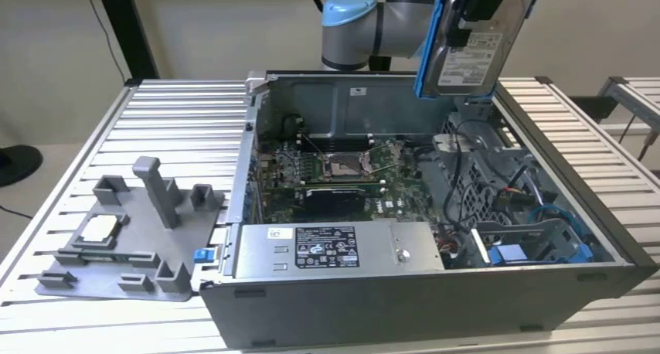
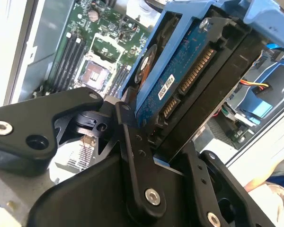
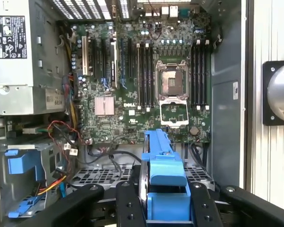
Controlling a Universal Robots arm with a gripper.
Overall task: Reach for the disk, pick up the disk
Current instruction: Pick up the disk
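Now the hand (image 2: 154, 142) grips the disk (image 1: 469, 49) by its flat faces, holding it upright in the air above the open computer case (image 1: 433, 292) on the table (image 1: 175, 122).

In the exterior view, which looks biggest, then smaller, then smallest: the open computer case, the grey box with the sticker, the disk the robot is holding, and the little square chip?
1. The open computer case.
2. The grey box with the sticker.
3. The disk, shut in the gripper above the case. Its distance from the camera differs, so this spot is unsure.
4. The little square chip.
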